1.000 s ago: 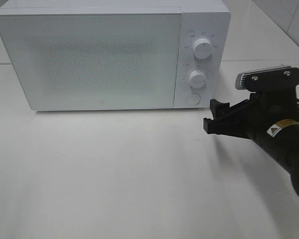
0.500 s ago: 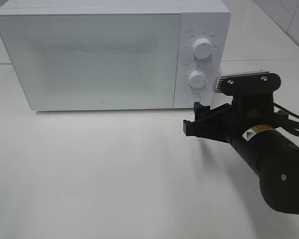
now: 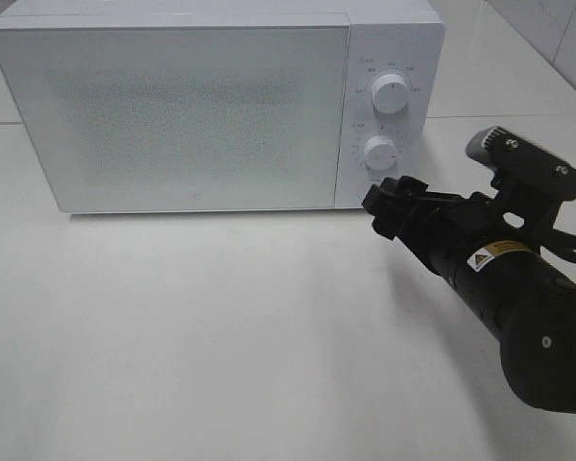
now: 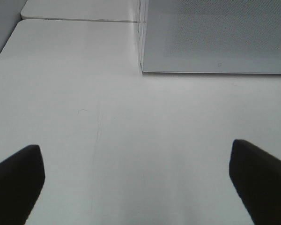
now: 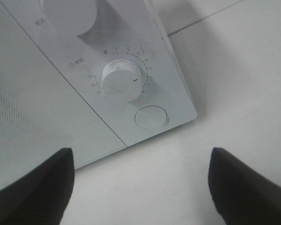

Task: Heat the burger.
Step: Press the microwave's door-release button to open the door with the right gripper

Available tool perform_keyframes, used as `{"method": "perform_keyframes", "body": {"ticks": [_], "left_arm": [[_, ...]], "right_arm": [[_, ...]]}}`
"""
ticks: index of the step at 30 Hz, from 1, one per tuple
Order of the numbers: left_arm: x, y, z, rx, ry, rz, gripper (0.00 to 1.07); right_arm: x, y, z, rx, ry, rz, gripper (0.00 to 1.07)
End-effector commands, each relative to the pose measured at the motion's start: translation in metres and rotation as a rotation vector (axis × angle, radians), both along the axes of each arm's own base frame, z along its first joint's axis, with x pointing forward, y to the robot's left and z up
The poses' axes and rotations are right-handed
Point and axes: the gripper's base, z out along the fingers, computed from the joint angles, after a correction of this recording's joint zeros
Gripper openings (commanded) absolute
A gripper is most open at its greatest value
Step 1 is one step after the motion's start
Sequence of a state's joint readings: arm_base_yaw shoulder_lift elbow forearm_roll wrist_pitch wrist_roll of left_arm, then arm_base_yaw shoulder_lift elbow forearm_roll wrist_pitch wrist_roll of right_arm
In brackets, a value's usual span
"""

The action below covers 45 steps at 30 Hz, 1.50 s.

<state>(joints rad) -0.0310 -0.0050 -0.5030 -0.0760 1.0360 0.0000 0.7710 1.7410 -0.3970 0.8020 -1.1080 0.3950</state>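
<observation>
The burger is out of view in every frame. A white microwave (image 3: 173,115) stands at the back of the table with its door shut. My right gripper (image 3: 389,206) is open and empty, its tips just in front of the microwave's lower right corner. In the right wrist view the right gripper (image 5: 140,187) faces the round door button (image 5: 150,117) under the lower knob (image 5: 122,80). My left gripper (image 4: 140,187) is open and empty over bare table, off the microwave's left front corner (image 4: 143,70). It is outside the exterior high view.
The control panel carries an upper knob (image 3: 391,95) and a lower knob (image 3: 379,152). The white table (image 3: 221,336) spreads in front of the microwave. A seam in the table (image 4: 79,19) runs behind it, and tiled wall (image 3: 566,38) shows at the far right.
My right arm has moved left toward the microwave and rolled its wrist, bringing the open gripper up to the lower right corner of the control panel.
</observation>
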Motion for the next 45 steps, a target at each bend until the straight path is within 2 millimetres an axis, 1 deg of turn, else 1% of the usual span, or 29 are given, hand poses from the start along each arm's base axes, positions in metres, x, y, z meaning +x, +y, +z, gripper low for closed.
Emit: {"method": "perform_keyframes", "body": {"ticks": [1, 2, 3, 4, 5, 6, 7, 8, 9, 10, 11, 12, 13, 14, 15, 16, 17, 18, 19, 20, 21, 26, 32, 37, 38, 39, 42, 43, 45], "left_arm": [[-0.003, 0.000, -0.001, 0.003, -0.020, 0.004, 1.00], [-0.003, 0.000, -0.001, 0.003, -0.020, 0.004, 1.00], [-0.003, 0.000, -0.001, 0.003, -0.020, 0.004, 1.00], [-0.003, 0.000, -0.001, 0.003, -0.020, 0.004, 1.00], [-0.003, 0.000, -0.001, 0.003, -0.020, 0.004, 1.00], [-0.003, 0.000, -0.001, 0.003, -0.020, 0.004, 1.00], [-0.003, 0.000, -0.001, 0.003, -0.020, 0.004, 1.00], [-0.003, 0.000, -0.001, 0.003, -0.020, 0.004, 1.00], [-0.003, 0.000, -0.001, 0.003, -0.020, 0.004, 1.00], [-0.003, 0.000, -0.001, 0.003, -0.020, 0.004, 1.00], [-0.003, 0.000, -0.001, 0.003, -0.020, 0.004, 1.00], [-0.003, 0.000, -0.001, 0.003, -0.020, 0.004, 1.00], [-0.003, 0.000, -0.001, 0.003, -0.020, 0.004, 1.00], [-0.003, 0.000, -0.001, 0.003, -0.020, 0.004, 1.00], [-0.003, 0.000, -0.001, 0.003, -0.020, 0.004, 1.00], [-0.003, 0.000, -0.001, 0.003, -0.020, 0.004, 1.00], [-0.003, 0.000, -0.001, 0.003, -0.020, 0.004, 1.00], [-0.003, 0.000, -0.001, 0.003, -0.020, 0.004, 1.00], [-0.003, 0.000, -0.001, 0.003, -0.020, 0.004, 1.00], [-0.003, 0.000, -0.001, 0.003, -0.020, 0.004, 1.00], [-0.003, 0.000, -0.001, 0.003, -0.020, 0.004, 1.00], [-0.003, 0.000, -0.001, 0.003, -0.020, 0.004, 1.00], [-0.003, 0.000, -0.001, 0.003, -0.020, 0.004, 1.00], [-0.003, 0.000, -0.001, 0.003, -0.020, 0.004, 1.00], [-0.003, 0.000, -0.001, 0.003, -0.020, 0.004, 1.00], [-0.003, 0.000, -0.001, 0.003, -0.020, 0.004, 1.00], [-0.003, 0.000, -0.001, 0.003, -0.020, 0.004, 1.00], [-0.003, 0.000, -0.001, 0.003, -0.020, 0.004, 1.00], [-0.003, 0.000, -0.001, 0.003, -0.020, 0.004, 1.00]], "right_arm": [[0.001, 0.002, 0.003, 0.252, 0.002, -0.082, 0.73], [0.001, 0.002, 0.003, 0.382, 0.012, -0.126, 0.70], [0.001, 0.002, 0.003, 0.382, 0.012, -0.126, 0.70], [0.001, 0.002, 0.003, 0.452, 0.017, -0.149, 0.68], [0.001, 0.002, 0.003, 0.578, 0.026, -0.192, 0.63], [0.001, 0.002, 0.003, 0.578, 0.026, -0.192, 0.63], [0.001, 0.002, 0.003, 0.626, 0.030, -0.208, 0.60], [0.001, 0.002, 0.003, 0.737, 0.039, -0.244, 0.52], [0.001, 0.002, 0.003, 0.737, 0.039, -0.244, 0.52], [0.001, 0.002, 0.003, 0.776, 0.042, -0.258, 0.49], [0.001, 0.002, 0.003, 0.857, 0.048, -0.285, 0.40], [0.001, 0.002, 0.003, 0.857, 0.048, -0.285, 0.40], [0.001, 0.002, 0.003, 0.904, 0.052, -0.302, 0.30], [0.001, 0.002, 0.003, 0.904, 0.052, -0.302, 0.30], [0.001, 0.002, 0.002, 0.914, 0.055, -0.306, 0.25], [0.001, 0.002, 0.002, 0.935, 0.059, -0.313, 0.16], [0.001, 0.002, 0.002, 0.935, 0.059, -0.313, 0.16], [0.001, 0.002, 0.002, 0.942, 0.059, -0.317, 0.11], [0.001, 0.002, 0.002, 0.961, 0.060, -0.325, 0.03], [0.001, 0.002, 0.002, 0.961, 0.060, -0.325, 0.03], [0.001, 0.002, 0.002, 0.971, 0.060, -0.329, 0.00], [0.001, 0.001, 0.002, 0.965, 0.060, -0.337, 0.00], [0.002, -0.001, 0.002, 0.892, 0.049, -0.343, 0.00], [0.008, 0.003, 0.005, 0.856, 0.042, -0.344, 0.00], [0.012, 0.008, 0.004, 0.845, 0.054, -0.344, 0.00], [0.012, 0.008, 0.004, 0.845, 0.054, -0.344, 0.00], [0.019, 0.015, -0.007, 0.857, 0.082, -0.365, 0.00], [0.019, 0.015, -0.007, 0.857, 0.082, -0.365, 0.00], [0.028, 0.022, -0.016, 0.879, 0.108, -0.389, 0.00]]}}
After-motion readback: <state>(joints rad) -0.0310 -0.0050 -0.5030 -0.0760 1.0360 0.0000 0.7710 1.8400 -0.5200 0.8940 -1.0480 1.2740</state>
